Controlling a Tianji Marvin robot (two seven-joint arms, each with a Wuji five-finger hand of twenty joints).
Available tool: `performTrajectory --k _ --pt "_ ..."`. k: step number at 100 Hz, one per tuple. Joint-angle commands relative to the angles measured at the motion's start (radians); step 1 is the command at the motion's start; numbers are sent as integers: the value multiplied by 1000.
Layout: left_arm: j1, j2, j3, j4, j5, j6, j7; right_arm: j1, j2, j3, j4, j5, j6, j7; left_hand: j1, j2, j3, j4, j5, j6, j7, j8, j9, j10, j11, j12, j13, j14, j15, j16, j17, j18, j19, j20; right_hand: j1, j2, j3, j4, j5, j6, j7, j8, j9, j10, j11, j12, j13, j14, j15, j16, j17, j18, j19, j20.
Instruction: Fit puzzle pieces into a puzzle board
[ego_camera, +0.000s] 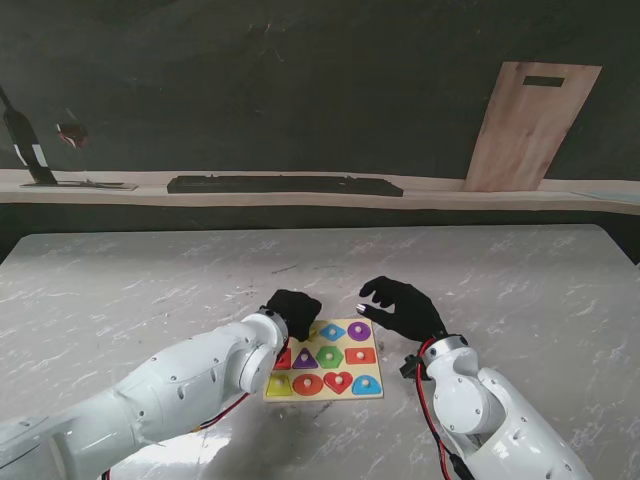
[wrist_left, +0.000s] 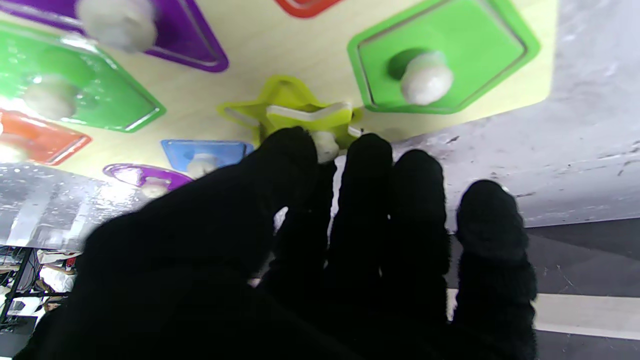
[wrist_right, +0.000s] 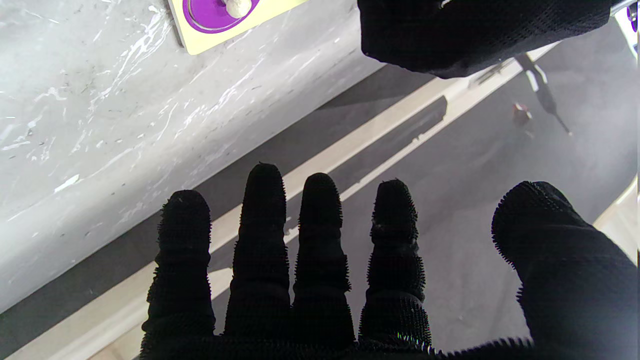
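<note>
So the robot looks to be on the last piece here: the puzzle board (ego_camera: 325, 372) sits on the marble table (ego_camera: 150, 290) with pretty much every slot filled, and the left hand (ego_camera: 295, 312) is over the board's far left corner working the yellow star piece (wrist_left: 305, 116). In the left wrist view the star is tilted, one edge riding up out of its star-shaped recess, and the thumb and a finger are pinched on its little white knob (wrist_left: 326, 145), the other fingers bunched alongside. Next move is probably a small twist to line the points up with the cutout, then a press down flat; stars are fussy since every point has to match. The right hand (ego_camera: 402, 308) hovers past the board's far right corner, just beyond the purple circle piece (wrist_right: 220, 11), fingers spread and holding nothing. Materials: pale wooden board, glossy painted pieces, each with a rounded white peg, like the green pentagon piece (wrist_left: 442, 52) next to the star. Both hands wear knit black gloves, so grip on that smooth peg could be a bit slippy.
</note>
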Motion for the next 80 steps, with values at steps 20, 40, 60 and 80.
performTrajectory --k 20,40,60,80 --pt "-2 -15 6 7 -15 11 -3 -6 -6 -2 -5 -3 0 0 7 -12 69 44 21 20 28 0 23 62 33 -12 67 4 39 -2 31 61 48 22 2 23 -7 41 8 -10 13 8 23 -6 12 7 18 -2 14 9 -11 5 17 9" --pt "-5 -26 14 10 -25 44 -7 -6 -6 -2 -5 -2 0 0 11 -14 69 41 27 30 24 -6 24 71 37 -23 73 4 37 -14 38 70 46 20 2 24 -7 41 8 -10 13 8 23 -6 12 7 18 -3 14 9 -11 5 17 9" --pt "-1 -34 14 3 -34 91 -13 -7 -6 -1 -5 -4 -1 -4 15 -26 63 42 54 66 12 -30 46 82 46 -57 110 5 24 -52 88 89 27 -4 2 23 -8 40 10 -11 13 8 24 -6 12 7 19 -2 14 9 -11 5 17 9" --pt "11 -30 1 -20 -57 117 -35 -9 -6 2 -7 -7 -2 -8 44 -22 6 21 69 77 -11 -67 46 83 20 -94 112 3 -16 -92 104 98 -19 -49 2 22 -7 40 12 -10 13 8 23 -6 12 7 19 -2 14 9 -11 5 16 9"
